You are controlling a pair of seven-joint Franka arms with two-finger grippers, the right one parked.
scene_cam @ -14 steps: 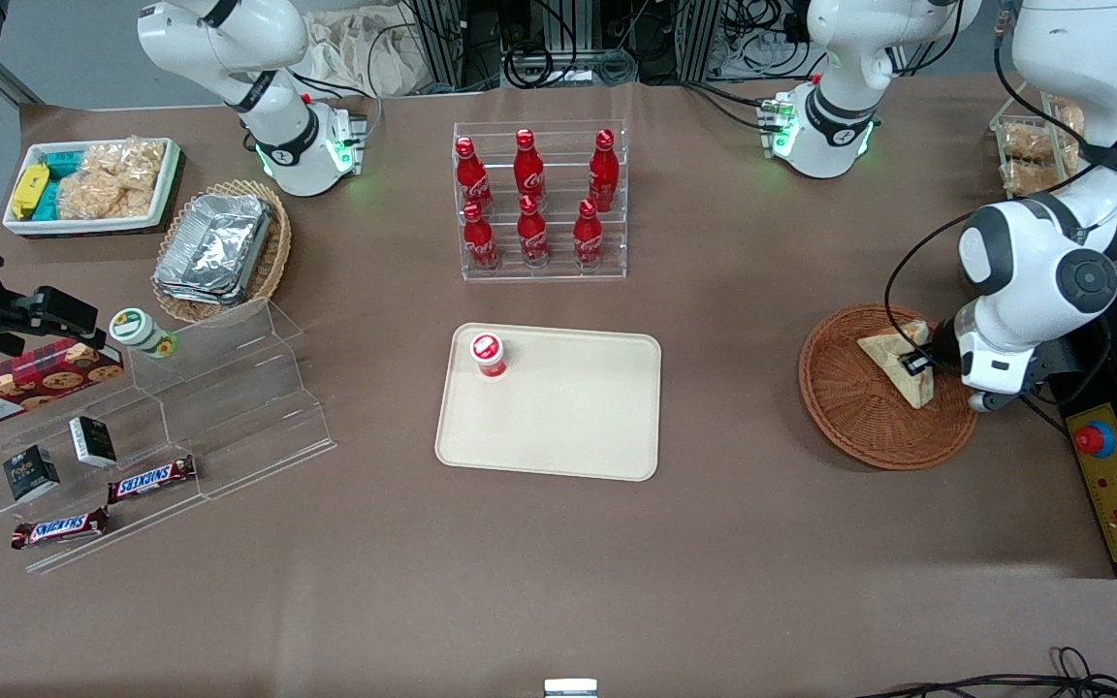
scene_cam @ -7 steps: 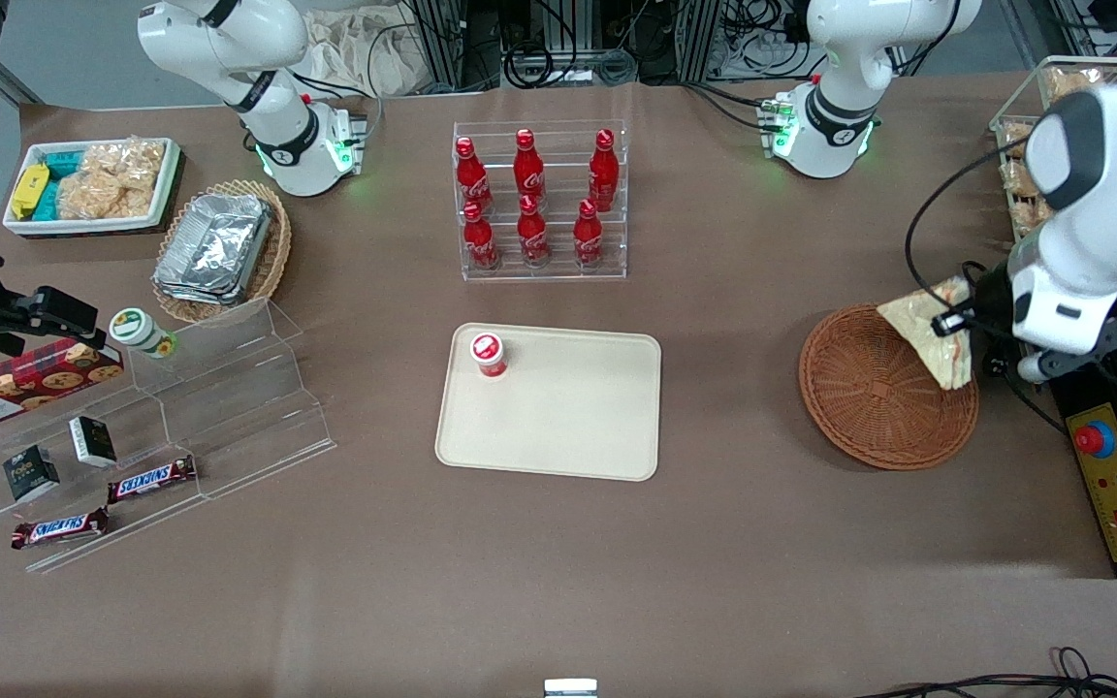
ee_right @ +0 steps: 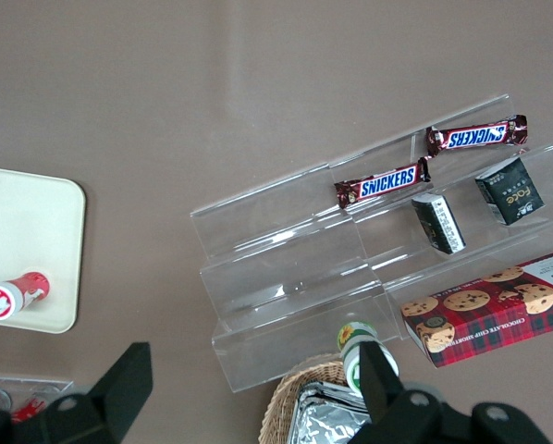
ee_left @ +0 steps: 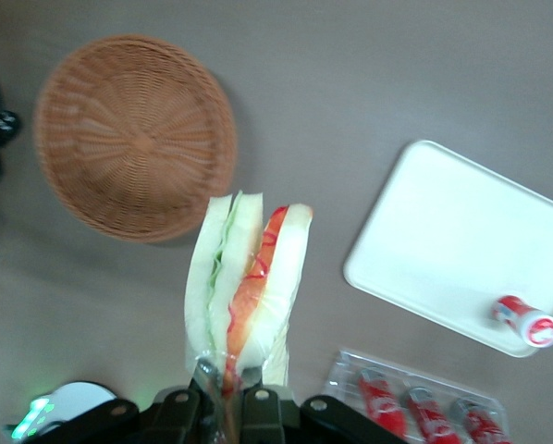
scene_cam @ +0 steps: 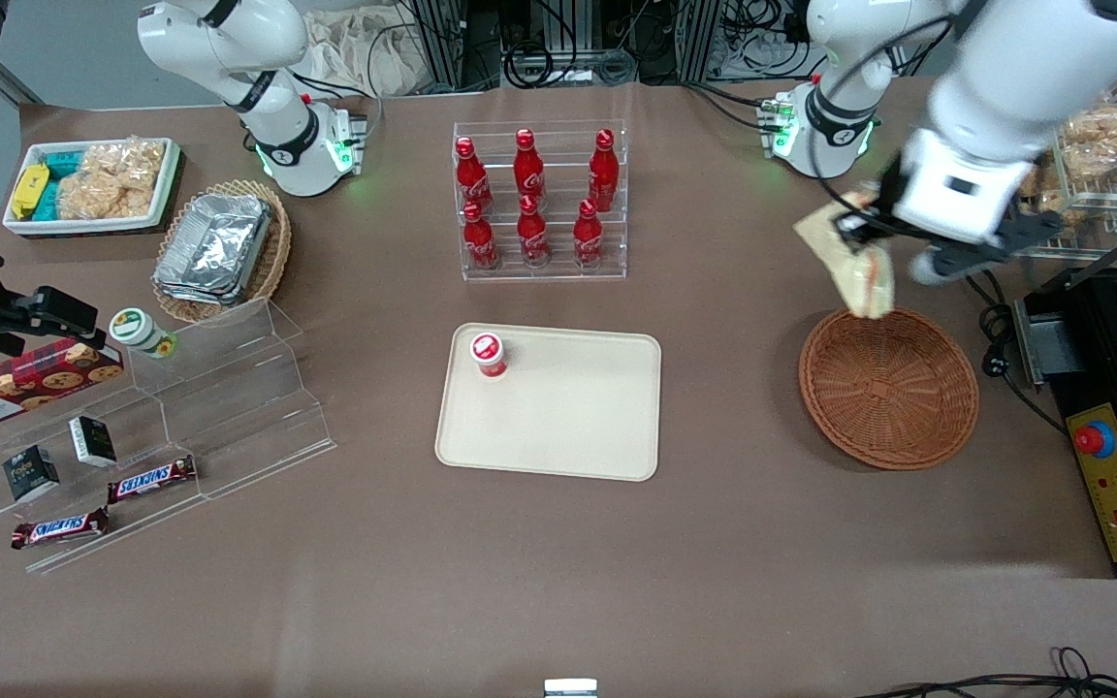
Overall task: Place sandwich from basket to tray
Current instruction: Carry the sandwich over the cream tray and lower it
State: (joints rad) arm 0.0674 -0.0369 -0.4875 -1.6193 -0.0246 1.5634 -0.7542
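Above the table, just past the basket (scene_cam: 888, 388) rim, claw (scene_cam: 857, 242) is clamped on the sandwich (scene_cam: 854, 260); tray (scene_cam: 558, 427) holds one small red cup (scene_cam: 488, 354).

The front view looks steeply down on the whole table from high above its front edge, facing the two arm bases at 12 o'clock. The left wrist view looks straight down past the gripper (ee_left: 223, 388) from well above the table; it shares the basket (ee_left: 133, 139), tray (ee_left: 461, 245) and bottle rack (ee_left: 415, 407) with the front view. The right wrist view looks down from similar height at the parked arm's end, sharing the tray corner and the clear stepped stand (ee_right: 350, 250) with the front view.
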